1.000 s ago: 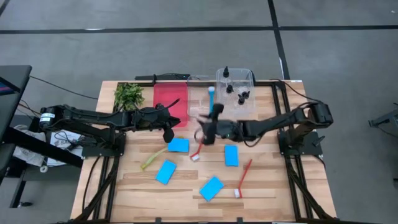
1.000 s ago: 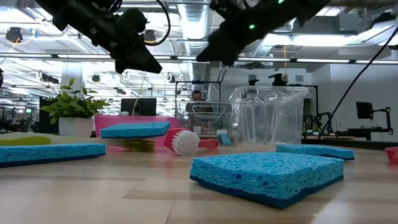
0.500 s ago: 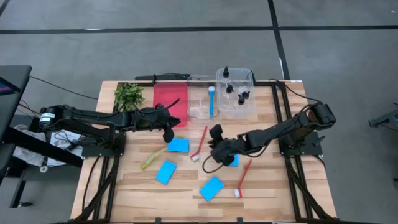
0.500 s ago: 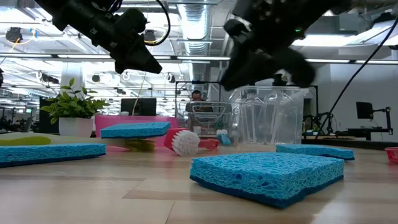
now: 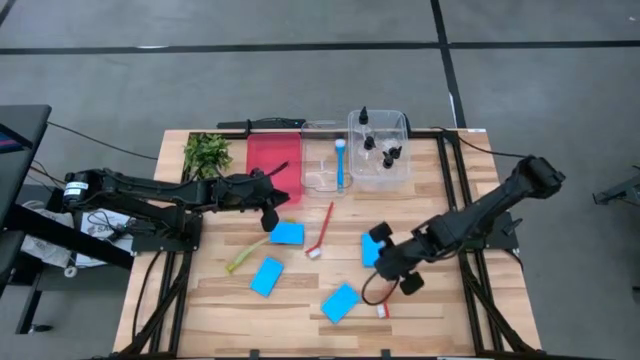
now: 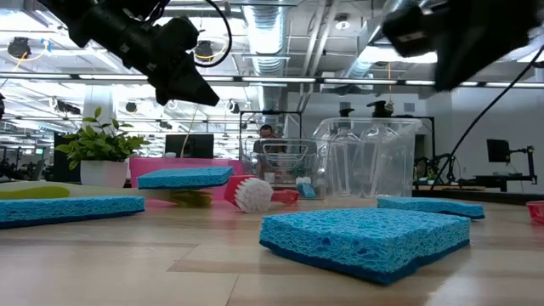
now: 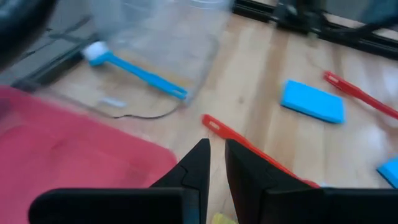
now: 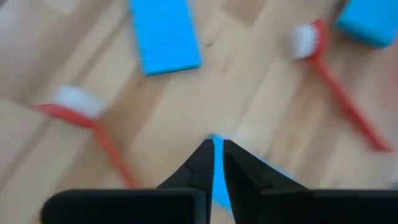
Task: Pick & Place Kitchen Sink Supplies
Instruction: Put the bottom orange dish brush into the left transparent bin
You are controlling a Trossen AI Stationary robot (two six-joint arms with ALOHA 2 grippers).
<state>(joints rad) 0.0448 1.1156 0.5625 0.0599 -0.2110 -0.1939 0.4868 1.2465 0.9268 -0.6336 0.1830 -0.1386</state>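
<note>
In the high view several blue sponges lie flat on the table: one point(image 5: 287, 233), one point(image 5: 267, 276), one point(image 5: 341, 302), and one point(image 5: 370, 250) partly under my right gripper point(image 5: 378, 255). That gripper hovers shut above it point(image 8: 217, 152). A red brush point(image 5: 322, 230) and a yellow-green brush point(image 5: 245, 255) lie on the wood. A second red brush point(image 5: 381, 310) is partly hidden by the right arm. The blue brush point(image 5: 340, 165) lies in a clear tray. My left gripper point(image 5: 271, 217) hangs shut near the red tray point(image 5: 272, 165), touching nothing.
A clear container point(image 5: 378, 150) with black-capped bottles stands at the far edge beside the clear tray point(image 5: 322, 168). A leafy sprig point(image 5: 207, 153) sits at the far left. Bare wood lies along the near edge and on the left side.
My right gripper has swung from beside the clear tray toward the table's near edge and to the right, ending over the right-hand sponge. The left arm and the things on the table have stayed where they were.
</note>
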